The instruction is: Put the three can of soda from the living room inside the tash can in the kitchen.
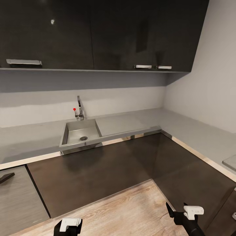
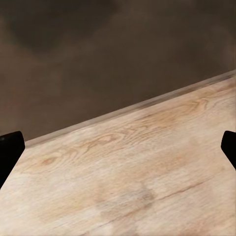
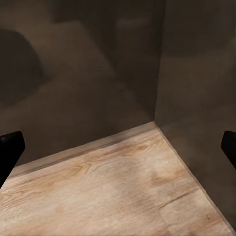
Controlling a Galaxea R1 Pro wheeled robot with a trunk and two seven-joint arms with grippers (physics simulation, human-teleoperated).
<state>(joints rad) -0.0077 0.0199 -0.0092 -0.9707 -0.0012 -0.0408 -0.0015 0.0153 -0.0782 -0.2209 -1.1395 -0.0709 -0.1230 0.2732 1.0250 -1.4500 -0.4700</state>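
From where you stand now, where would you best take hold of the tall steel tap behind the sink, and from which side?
Probably grip the tall steel tap on its upright stem, above the small red-tipped lever that sticks out sideways. Come from the front, over the steel sink, because the grey wall stands close behind it.

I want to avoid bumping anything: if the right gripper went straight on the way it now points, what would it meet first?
Probably the wood floor, near the inside corner where two dark cabinet fronts meet. The right gripper is open, nothing between its fingers; depth is unclear.
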